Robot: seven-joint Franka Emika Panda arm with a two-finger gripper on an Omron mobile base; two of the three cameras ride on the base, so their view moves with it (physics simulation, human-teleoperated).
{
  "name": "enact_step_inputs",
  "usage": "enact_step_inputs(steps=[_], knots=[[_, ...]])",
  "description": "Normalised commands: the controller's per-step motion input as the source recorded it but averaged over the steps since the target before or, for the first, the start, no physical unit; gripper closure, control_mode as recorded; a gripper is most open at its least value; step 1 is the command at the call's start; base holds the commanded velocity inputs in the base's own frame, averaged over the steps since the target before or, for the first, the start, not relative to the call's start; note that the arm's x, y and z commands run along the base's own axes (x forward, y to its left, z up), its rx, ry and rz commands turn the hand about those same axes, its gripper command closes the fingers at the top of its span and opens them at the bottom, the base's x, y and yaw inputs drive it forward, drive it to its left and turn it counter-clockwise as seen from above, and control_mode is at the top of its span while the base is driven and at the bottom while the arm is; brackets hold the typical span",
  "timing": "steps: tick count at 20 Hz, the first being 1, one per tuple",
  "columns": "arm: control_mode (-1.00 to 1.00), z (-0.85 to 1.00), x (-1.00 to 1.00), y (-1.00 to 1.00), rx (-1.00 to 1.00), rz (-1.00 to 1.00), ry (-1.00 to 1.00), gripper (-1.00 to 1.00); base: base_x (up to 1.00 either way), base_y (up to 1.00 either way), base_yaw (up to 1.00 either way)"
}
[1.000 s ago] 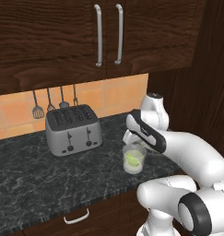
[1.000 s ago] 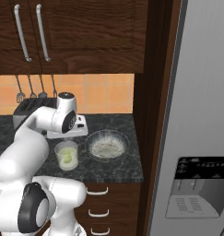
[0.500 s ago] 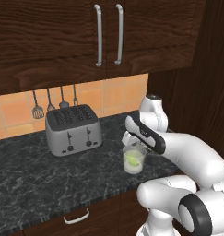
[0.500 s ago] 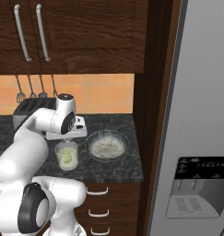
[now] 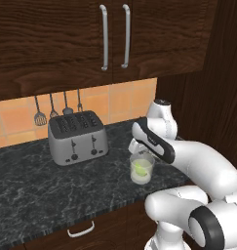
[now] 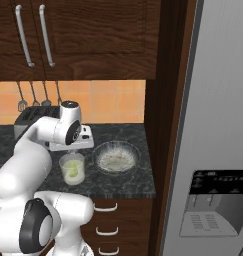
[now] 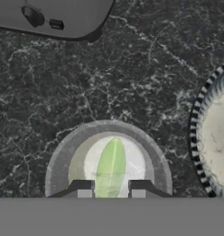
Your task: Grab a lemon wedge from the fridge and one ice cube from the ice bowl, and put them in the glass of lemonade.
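Note:
The glass of lemonade (image 5: 150, 165) (image 6: 81, 173) (image 7: 58, 161) stands on the dark counter near its front edge. My gripper (image 7: 111, 190) (image 6: 74, 152) hangs straight over its mouth. It is open above the lemon wedge (image 7: 111, 166), a yellow-green sliver that shows through the gap between the fingertips. The lemon wedge (image 5: 138, 170) (image 6: 70, 170) lies inside the glass. The ice bowl (image 6: 135, 157) (image 7: 196, 133), with whitish contents, sits just to the right of the glass. The grey fridge (image 6: 218, 125) stands at the right, doors shut.
A silver toaster (image 5: 77, 136) (image 6: 28, 116) (image 7: 53, 16) stands at the back left of the counter under hanging utensils (image 5: 56, 110). Dark wood cabinets (image 5: 115, 34) hang overhead. A tall wood panel (image 6: 168, 125) divides the counter from the fridge.

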Motion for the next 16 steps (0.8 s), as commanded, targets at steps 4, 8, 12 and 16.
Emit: enact_step_inputs(steps=[4,8,12,16], knots=[[-1.00,0.00,0.00,0.00,0.00,0.00,0.00,-1.00,0.00,0.00,0.00],[-1.00,0.00,0.00,0.00,-0.02,0.00,0.00,-1.00,0.00,0.00,0.00],[-1.00,0.00,0.00,0.01,-0.02,0.00,0.00,-1.00,0.00,0.00,0.00],[-1.00,0.35,-0.23,0.00,-0.01,-0.01,-0.07,-1.00,0.00,0.00,0.00]])
